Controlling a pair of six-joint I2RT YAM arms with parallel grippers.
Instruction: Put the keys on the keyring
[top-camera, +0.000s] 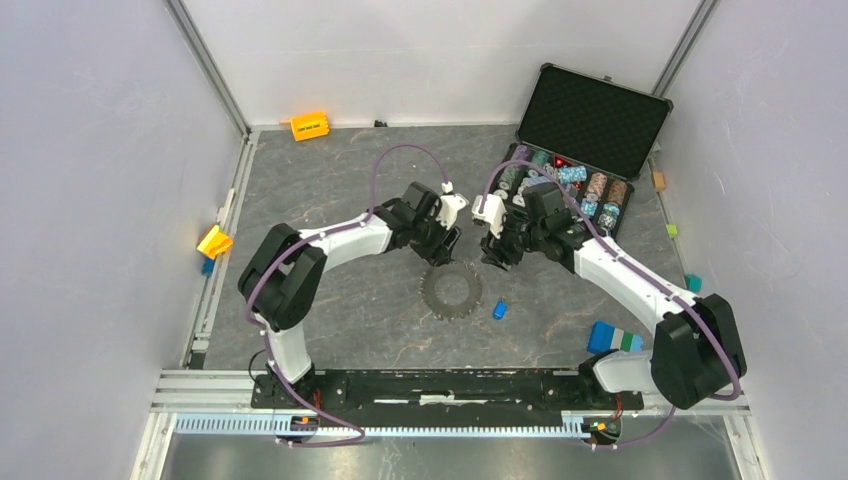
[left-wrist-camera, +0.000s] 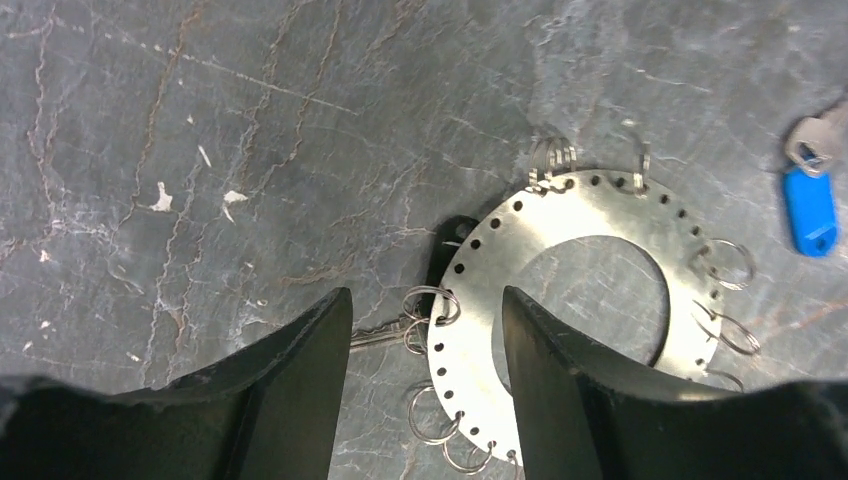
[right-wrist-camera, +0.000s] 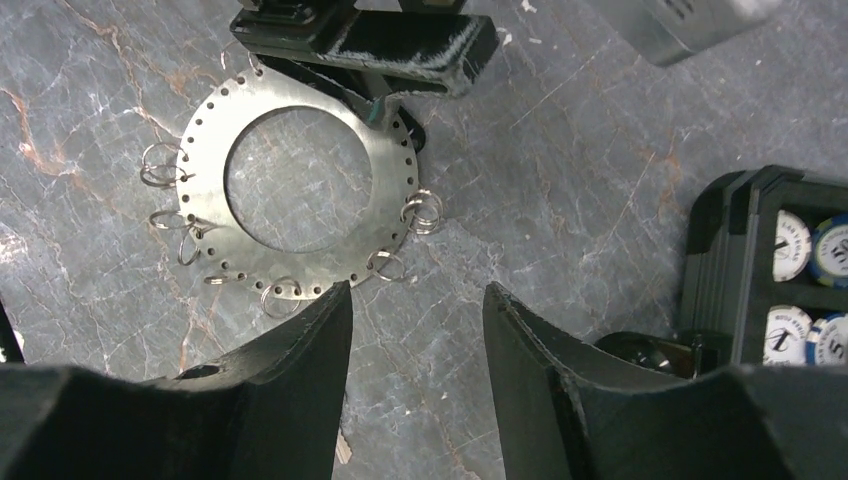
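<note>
1. Looking through the left wrist camera, I have the left gripper (left-wrist-camera: 428, 300) parted to a middling width with nothing clamped. Its fingers (left-wrist-camera: 300, 390) straddle a small split ring (left-wrist-camera: 440, 300) that carries a silvery key (left-wrist-camera: 375, 334) at the rim of the keyring (left-wrist-camera: 590, 205).
2. That key's shaft points away from the keyring toward my left-hand finger, roughly along the line the fingers close on (so a squeeze would meet it end-on, I judge, not across its flat).
3. The keyring lies flat on the table (top-camera: 350, 300), just nearer the bases than both grippers.
4. The right gripper (right-wrist-camera: 418, 295) is likewise parted and empty, with the keyring ahead and to its left.
5. A loose blue key (top-camera: 499, 310) sits beside the keyring on the right arm's side, its long axis roughly fore-and-aft. The right arm is nearer it.
</note>
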